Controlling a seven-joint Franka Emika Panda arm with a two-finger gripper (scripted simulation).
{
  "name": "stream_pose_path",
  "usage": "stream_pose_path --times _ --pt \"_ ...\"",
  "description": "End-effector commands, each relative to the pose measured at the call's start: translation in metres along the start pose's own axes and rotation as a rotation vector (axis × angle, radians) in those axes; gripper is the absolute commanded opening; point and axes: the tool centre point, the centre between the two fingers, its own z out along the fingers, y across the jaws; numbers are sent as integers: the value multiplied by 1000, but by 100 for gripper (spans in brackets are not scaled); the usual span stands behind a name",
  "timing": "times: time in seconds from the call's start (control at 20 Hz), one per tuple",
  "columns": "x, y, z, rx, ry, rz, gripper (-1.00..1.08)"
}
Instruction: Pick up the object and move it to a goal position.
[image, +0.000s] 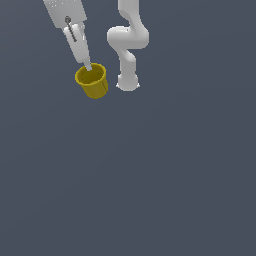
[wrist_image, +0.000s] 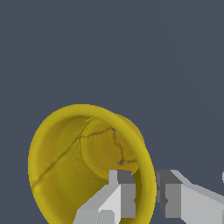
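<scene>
The mustard-yellow cup (image: 92, 81) hangs tilted in the upper part of the exterior view, left of the arm's white base. My gripper (image: 88, 67) comes down from the top left and its fingers close on the cup's rim. In the wrist view the cup (wrist_image: 74, 162) shows its open mouth and inner bottom. One finger (wrist_image: 124, 194) is inside the cup and the other finger (wrist_image: 173, 197) is outside, with the cup wall pinched between them. The gripper (wrist_image: 148, 197) is shut on the cup's rim.
The white arm's base and links (image: 128, 47) stand at the top centre of the exterior view. A plain dark grey-blue floor (image: 150, 175) fills everything else.
</scene>
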Motion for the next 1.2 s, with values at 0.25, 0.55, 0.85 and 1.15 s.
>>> stream_pose_path --times 0.25,0.55,0.85,1.15 --pt "24 0 -69 3 0 -3 -100" --pt "40 -1 -112 4 -2 -5 -100" --pt "51 -2 -139 5 -3 -6 -100" --pt "56 -3 -154 5 -4 -7 -100"
